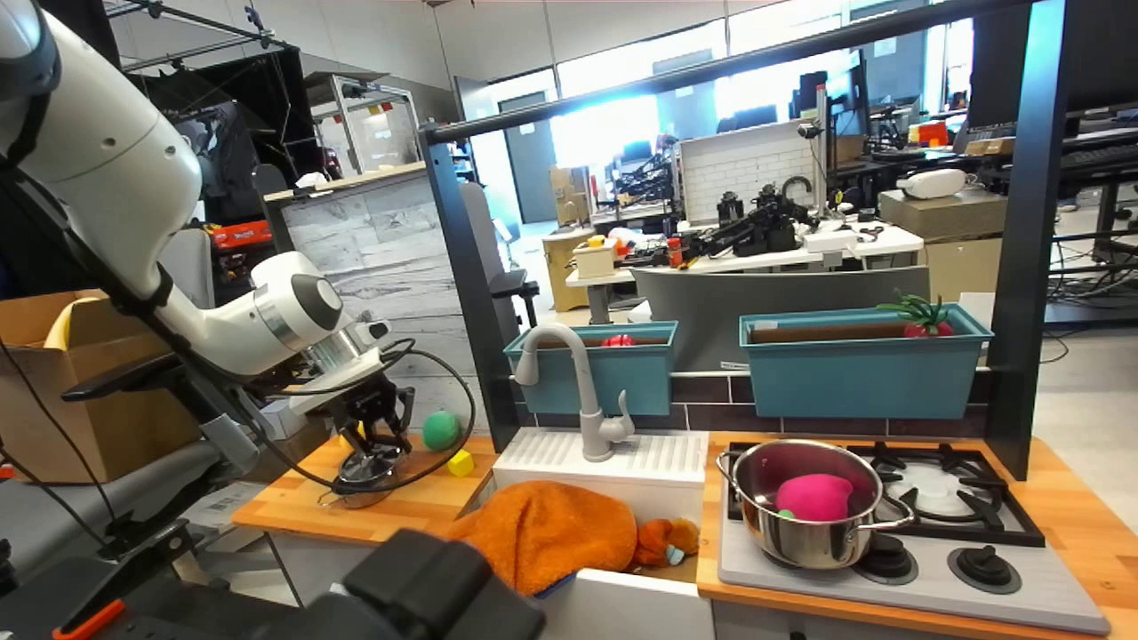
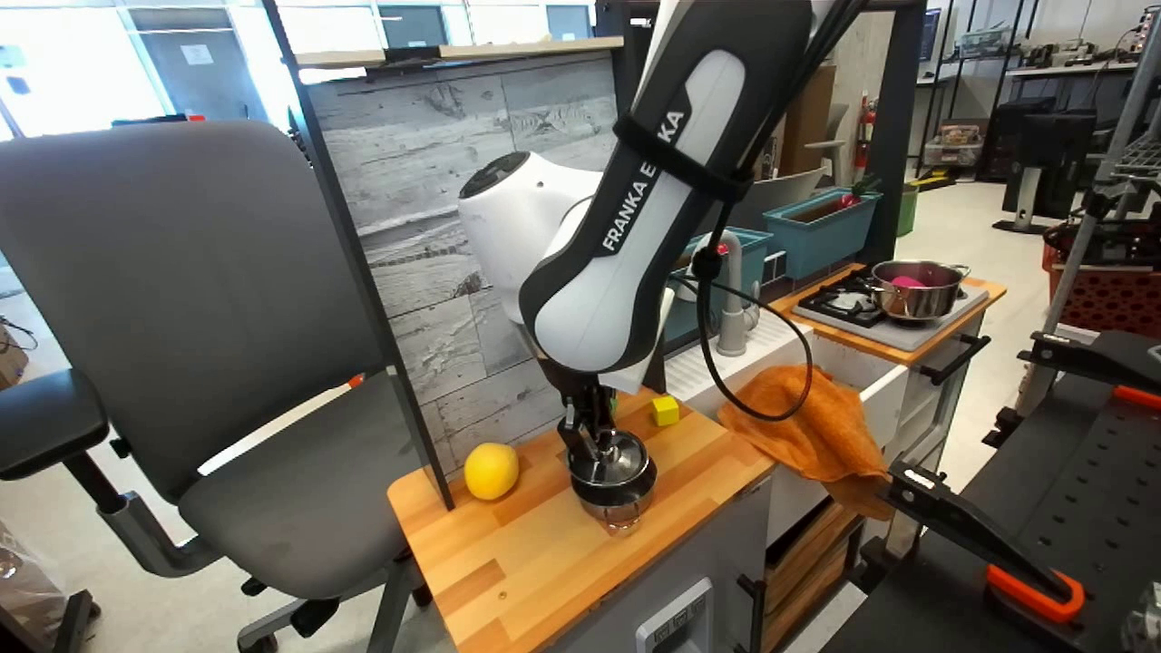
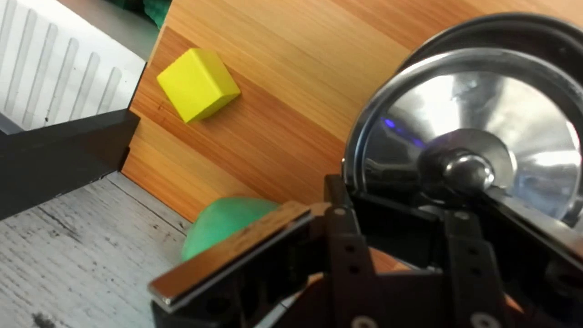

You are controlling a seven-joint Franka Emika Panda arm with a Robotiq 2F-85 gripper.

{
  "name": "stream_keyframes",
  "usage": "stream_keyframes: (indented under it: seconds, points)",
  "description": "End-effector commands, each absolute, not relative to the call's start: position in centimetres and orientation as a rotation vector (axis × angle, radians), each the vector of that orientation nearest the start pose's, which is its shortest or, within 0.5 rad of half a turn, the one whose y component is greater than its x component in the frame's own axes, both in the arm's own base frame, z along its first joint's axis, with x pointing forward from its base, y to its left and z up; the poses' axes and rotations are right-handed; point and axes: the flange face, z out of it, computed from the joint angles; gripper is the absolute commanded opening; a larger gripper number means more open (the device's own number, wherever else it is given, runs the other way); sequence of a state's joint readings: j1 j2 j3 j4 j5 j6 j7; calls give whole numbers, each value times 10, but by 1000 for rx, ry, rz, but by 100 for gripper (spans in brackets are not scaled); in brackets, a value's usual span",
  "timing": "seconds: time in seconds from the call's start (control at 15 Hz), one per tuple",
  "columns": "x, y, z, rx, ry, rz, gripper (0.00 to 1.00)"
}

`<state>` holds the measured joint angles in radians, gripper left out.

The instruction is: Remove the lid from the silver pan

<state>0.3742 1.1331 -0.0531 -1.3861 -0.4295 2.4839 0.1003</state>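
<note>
Silver lid (image 3: 464, 139), probably light, stiff, slippery: take that round knob (image 3: 470, 173)! And the claw (image 2: 599, 447) is right there; clamped or not, I can't tell.

Silver lid (image 3: 471, 136), yellow cube (image 3: 198, 86).

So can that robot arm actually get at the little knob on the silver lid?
Likely yes: its gripper is right at the lid, with a finger close beside the knob in the wrist view and no other object lying over it. Whether it has hold of the knob, I can't tell.
</note>
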Motion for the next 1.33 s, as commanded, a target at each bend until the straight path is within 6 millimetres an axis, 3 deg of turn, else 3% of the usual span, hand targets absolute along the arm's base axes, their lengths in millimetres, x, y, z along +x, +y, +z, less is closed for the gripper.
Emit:
stream_keyframes:
  seconds: [0.0,0.2,0.33,0.4,0.53,0.73,1.07,1.13,1.27]
  points:
    - [643,221,45,-3289,-972,-164,1]
    - [639,204,62,-3271,-898,-286,1]
    - [642,178,70,-3296,-781,-355,1]
    - [660,147,82,-3318,-696,-374,1]
    - [676,98,91,-3360,-530,-339,1]
    - [688,41,93,-3377,-325,-237,1]
    - [678,42,88,-3380,-267,-45,1]
    - [676,42,84,-3421,-258,45,27]
    - [672,39,78,-3456,-215,258,35]
